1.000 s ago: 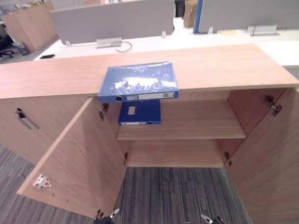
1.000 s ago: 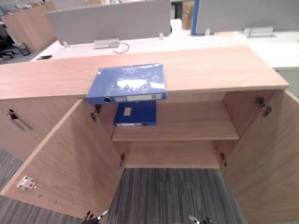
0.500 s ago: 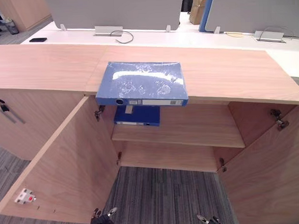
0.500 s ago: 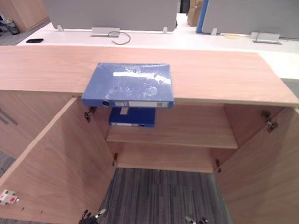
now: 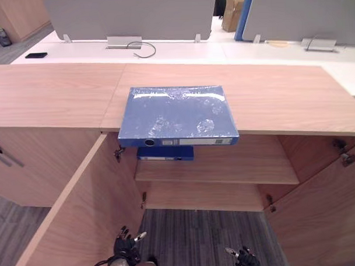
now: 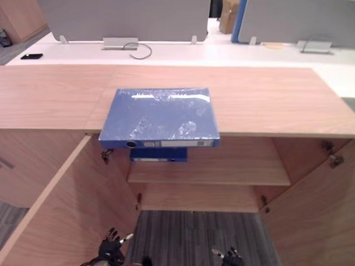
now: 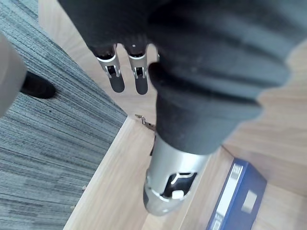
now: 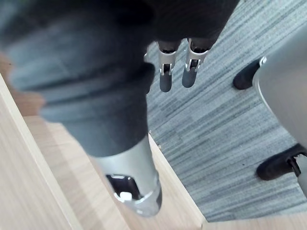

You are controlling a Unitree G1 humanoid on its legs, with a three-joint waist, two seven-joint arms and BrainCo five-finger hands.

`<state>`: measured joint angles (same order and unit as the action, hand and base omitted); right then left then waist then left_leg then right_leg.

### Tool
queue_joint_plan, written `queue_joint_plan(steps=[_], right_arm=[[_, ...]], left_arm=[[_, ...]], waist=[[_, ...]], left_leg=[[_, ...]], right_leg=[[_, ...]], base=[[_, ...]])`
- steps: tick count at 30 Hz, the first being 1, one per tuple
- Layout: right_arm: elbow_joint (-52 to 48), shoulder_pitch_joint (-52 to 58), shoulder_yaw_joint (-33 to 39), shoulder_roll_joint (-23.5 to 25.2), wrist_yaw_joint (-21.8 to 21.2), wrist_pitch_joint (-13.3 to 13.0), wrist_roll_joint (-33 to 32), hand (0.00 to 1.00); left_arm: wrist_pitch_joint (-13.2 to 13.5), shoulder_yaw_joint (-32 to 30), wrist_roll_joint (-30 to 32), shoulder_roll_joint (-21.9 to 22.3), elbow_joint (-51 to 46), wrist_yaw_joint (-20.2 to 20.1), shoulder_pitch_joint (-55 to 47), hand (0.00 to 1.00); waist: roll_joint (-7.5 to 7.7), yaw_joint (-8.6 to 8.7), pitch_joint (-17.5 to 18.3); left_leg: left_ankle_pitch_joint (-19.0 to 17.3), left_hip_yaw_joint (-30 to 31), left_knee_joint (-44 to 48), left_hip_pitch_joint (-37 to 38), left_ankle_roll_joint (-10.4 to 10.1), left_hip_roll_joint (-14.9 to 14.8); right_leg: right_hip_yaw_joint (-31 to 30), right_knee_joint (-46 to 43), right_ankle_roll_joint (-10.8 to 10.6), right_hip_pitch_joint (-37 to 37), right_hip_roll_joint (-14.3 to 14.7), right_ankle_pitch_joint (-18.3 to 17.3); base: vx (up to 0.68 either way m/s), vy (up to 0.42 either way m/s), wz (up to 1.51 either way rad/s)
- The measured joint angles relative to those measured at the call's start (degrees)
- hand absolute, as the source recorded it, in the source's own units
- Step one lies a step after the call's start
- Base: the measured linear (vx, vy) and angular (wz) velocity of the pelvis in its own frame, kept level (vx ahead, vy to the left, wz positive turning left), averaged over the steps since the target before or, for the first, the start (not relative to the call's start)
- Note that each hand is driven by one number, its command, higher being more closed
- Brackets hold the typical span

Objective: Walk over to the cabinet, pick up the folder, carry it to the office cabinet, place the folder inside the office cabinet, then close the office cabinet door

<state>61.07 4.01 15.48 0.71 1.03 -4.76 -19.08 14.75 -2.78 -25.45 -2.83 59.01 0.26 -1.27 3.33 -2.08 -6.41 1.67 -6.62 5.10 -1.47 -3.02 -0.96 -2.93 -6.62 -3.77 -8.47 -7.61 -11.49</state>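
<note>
The robot is facing the folder (image 5: 177, 115) atop the cabinet (image 5: 53, 90); left hand (image 5: 125, 246) and right hand (image 5: 245, 258) (hanging loose-fingered, empty) should be lifting toward its spine.

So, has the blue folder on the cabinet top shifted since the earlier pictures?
No. The blue folder still overhangs the front edge of the cabinet top, beside its seam; the camera came closer.
</note>
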Motion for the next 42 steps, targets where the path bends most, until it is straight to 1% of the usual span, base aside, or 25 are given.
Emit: queue_joint_plan(steps=[1,2,3,5,8,9,10,13,16,18,21,22,23,25,26,28,29,30,31,32,36,37,38,41,42], right_arm=[[0.01,-0.02,-0.28,0.06,-0.21,0.0,0.0,0.0],[0.07,-0.03,-1.6,-0.4,-0.63,-0.04,0.02,0.0],[0.37,-0.03,-1.63,-0.55,-0.81,-0.05,0.02,0.0],[1.7,0.13,-1.62,-0.77,-0.93,-0.03,0.03,0.0],[2.26,0.81,-1.88,-1.38,-1.55,0.11,0.05,0.0],[2.3,0.95,-1.97,-1.4,-1.71,0.16,0.05,0.0],[2.48,1.17,-2.08,-1.5,-1.98,0.18,0.23,0.0],[3.24,1.08,-2.16,-2.04,-2.12,0.2,1.19,0.0],[3.83,0.66,-3.91,-3.23,-2.08,0.31,2.55,0.0],[3.91,0.55,-4.35,-3.76,-2.03,0.46,3.06,0.0],[3.96,0.21,-5.09,-4.7,-1.77,0.84,4.81,0.0],[3.94,0.25,-6.19,-4.86,-1.4,0.92,4.81,0.0],[3.95,0.26,-6.41,-4.83,-1.31,1.01,4.8,0.0],[3.72,0.32,-7.2,-4.64,-0.46,1.17,4.75,0.0],[3.58,0.33,-7.89,-4.62,-0.21,1.17,4.75,0.0],[2.21,0.97,-8.3,-3.87,0.89,1.17,4.75,0.0],[0.26,1.6,-8.31,-3.09,1.6,1.15,4.78,0.0],[-0.64,1.91,-8.32,-2.73,1.79,1.15,4.78,0.0],[-1.29,2.16,-8.35,-2.56,2.06,1.14,4.78,0.0],[-2.8,2.89,-8.37,-2.16,3.22,1.17,4.77,0.0],[-5.78,4.52,-8.88,-1.64,5.23,1.19,4.76,0.0],[-6.28,4.93,-8.91,-1.55,5.83,1.2,4.76,0.0],[-6.59,5.26,-8.91,-1.49,5.99,1.19,4.76,0.0],[-7.3,7.24,-8.99,-1.57,7.01,1.16,4.78,0.0],[-7.29,7.52,-8.99,-1.56,7.63,1.12,4.78,0.0]], left_arm=[[-0.05,0.87,-0.24,-0.34,0.01,-0.37,-0.09,0.0],[-0.28,3.07,-1.43,-0.88,0.0,-1.58,-0.11,0.0],[-0.41,4.03,-2.38,-1.0,0.0,-2.29,-0.12,0.0],[-0.98,7.59,-4.98,-1.2,-0.02,-4.61,-0.1,0.0],[-2.21,11.94,-10.84,-1.4,-1.86,-8.56,-0.01,0.0],[-2.47,12.85,-12.23,-1.59,-2.98,-9.13,-0.16,0.0],[-3.22,14.82,-16.36,-2.21,-5.99,-10.93,-0.5,0.0],[-4.57,17.71,-25.18,-3.53,-14.74,-14.37,-1.73,0.0],[-5.21,21.15,-31.76,-5.46,-24.06,-15.02,-3.74,0.0],[-5.56,22.28,-32.85,-6.63,-28.37,-14.72,-5.21,0.0],[-5.75,20.38,-33.28,-6.82,-34.67,-13.44,-8.48,0.0],[-5.7,18.05,-31.29,-6.08,-36.69,-11.2,-9.52,0.0],[-5.66,16.43,-30.64,-5.42,-37.51,-10.41,-9.91,0.0],[-4.13,10.14,-21.89,-2.34,-42.98,-4.62,-12.1,0.0],[-3.55,9.36,-20.06,-1.88,-44.62,-3.44,-12.72,0.0],[-1.65,8.64,-13.56,-1.5,-48.52,0.06,-14.18,0.0],[-0.56,8.35,-8.74,-0.65,-49.67,3.41,-14.73,0.0],[-0.21,8.24,-7.29,-0.3,-49.74,4.64,-14.76,0.0],[-0.01,8.19,-5.25,0.17,-49.77,6.16,-14.76,0.0],[0.36,8.16,-0.44,1.37,-49.88,10.18,-14.77,0.0],[0.89,7.85,5.05,4.08,-52.11,16.63,-14.77,0.0],[0.95,7.11,7.67,4.77,-53.38,18.77,-14.71,0.0],[0.99,6.83,8.62,5.02,-54.26,19.68,-14.69,0.0],[1.45,5.92,14.95,5.44,-61.41,25.18,-14.72,0.0],[1.92,5.69,19.88,5.25,-64.89,28.61,-14.55,0.0]], waist=[[0.0,0.01,0.12],[-0.14,0.32,0.28],[-0.23,0.53,0.39],[-0.24,1.19,0.44],[-0.38,2.14,0.6],[-0.39,2.19,0.62],[-0.41,2.21,0.62],[-0.74,2.38,0.58],[-1.16,2.42,0.83],[-1.54,2.49,1.12],[-2.15,2.51,1.56],[-2.13,2.51,1.91],[-2.09,2.44,2.06],[-2.05,1.79,2.21],[-2.06,1.61,2.23],[-2.09,0.61,2.31],[-2.1,0.15,2.42],[-2.1,-0.08,2.42],[-2.1,-0.24,2.42],[-2.12,-0.34,2.69],[-2.12,-0.45,2.84],[-2.11,-0.43,2.88],[-2.11,-0.39,2.9],[-1.85,-0.42,3.9],[-1.83,-0.52,4.38]], left_leg=[[1.47,-0.05,-2.7,0.93,-0.08,0.17],[4.62,0.07,-8.28,2.55,-0.22,0.32],[5.51,0.24,-9.89,2.96,-0.36,0.13],[5.71,0.7,-10.14,2.85,-0.38,-0.44],[5.74,0.63,-10.17,2.87,-0.35,-0.29],[5.76,0.61,-10.18,2.86,-0.32,-0.29],[5.79,0.5,-10.35,2.8,-0.27,-0.24],[5.78,0.54,-10.44,2.73,-0.31,-0.11],[5.62,0.92,-10.44,2.56,-0.47,0.11],[5.56,1.04,-10.43,2.48,-0.37,0.35],[5.65,1.63,-10.38,2.05,0.1,0.99],[5.68,2.45,-10.16,1.49,0.12,1.25],[5.71,2.82,-10.14,1.28,0.14,1.34],[5.74,3.84,-10.13,1.07,0.17,1.44],[5.74,4.0,-10.13,1.13,0.17,1.41],[5.75,4.25,-10.15,1.72,0.16,1.12],[5.78,4.26,-10.17,2.07,0.1,0.66],[5.81,4.2,-10.21,2.26,0.05,0.47],[5.84,4.16,-10.33,2.45,0.01,0.26],[5.98,4.09,-10.43,2.63,-0.2,-0.33],[6.63,3.8,-10.48,2.58,-0.66,-1.07],[6.81,3.65,-10.48,2.58,-0.71,-1.26],[6.93,3.66,-10.49,2.58,-0.7,-1.34],[6.67,3.87,-10.5,1.93,-0.64,-1.64],[6.87,3.86,-10.49,1.36,-0.68,-1.73]], right_leg=[[-0.06,0.25,-0.16,0.2,-0.02,0.09],[-0.05,0.38,-0.29,1.12,0.51,0.21],[0.0,0.36,-0.31,1.46,0.85,0.29],[0.11,0.35,-0.35,1.68,1.52,0.84],[-0.13,0.56,-0.45,1.69,1.4,1.08],[-0.17,0.7,-0.47,1.69,1.4,1.22],[-0.2,1.02,-0.48,1.69,1.33,1.38],[-0.22,1.47,-0.49,1.71,1.21,1.48],[-0.16,1.78,-0.53,1.71,1.04,1.44],[-0.06,1.96,-0.65,1.69,0.8,1.37],[0.61,2.45,-0.91,1.56,0.19,1.2],[1.26,2.88,-0.92,1.5,0.05,1.21],[1.48,2.9,-0.91,1.39,0.03,1.22],[2.76,3.07,-0.93,0.85,0.08,1.28],[2.83,3.07,-0.92,0.67,0.14,1.29],[2.98,3.02,-0.89,-0.16,0.47,1.33],[3.06,2.73,-0.8,-0.47,0.88,1.4],[3.07,2.46,-0.79,-0.51,1.07,1.44],[3.09,2.18,-0.78,-0.56,1.26,1.46],[3.21,1.9,-0.66,-0.61,1.63,1.59],[3.44,2.21,-0.64,-0.52,1.66,1.7],[3.47,2.38,-0.49,-0.5,1.79,1.8],[3.51,2.4,-0.43,-0.5,1.86,1.83],[3.9,2.6,-0.35,0.08,2.17,1.97],[3.9,2.63,-0.53,0.65,2.27,2.08]], base=[[0.05,-0.015,-0.02],[0.02,-0.04,0.01],[0.0,-0.05,0.07],[-0.01,-0.02,0.02],[-0.04,-0.006,-0.05],[-0.05,0.003,-0.06],[-0.05,0.003,-0.06],[-0.07,0.008,-0.02],[-0.03,0.006,0.0],[0.01,0.006,0.02],[0.04,0.01,0.12],[0.06,0.001,0.26],[0.07,-0.011,0.31],[0.07,-0.027,0.26],[0.05,-0.028,0.19],[0.03,-0.041,0.13],[0.0,-0.057,0.06],[-0.02,-0.052,0.01],[-0.04,-0.039,-0.03],[-0.07,-0.045,-0.03],[-0.11,-0.025,-0.08],[-0.14,-0.023,-0.08],[-0.14,-0.008,-0.01],[-0.11,0.001,0.06],[-0.05,0.015,0.0]])
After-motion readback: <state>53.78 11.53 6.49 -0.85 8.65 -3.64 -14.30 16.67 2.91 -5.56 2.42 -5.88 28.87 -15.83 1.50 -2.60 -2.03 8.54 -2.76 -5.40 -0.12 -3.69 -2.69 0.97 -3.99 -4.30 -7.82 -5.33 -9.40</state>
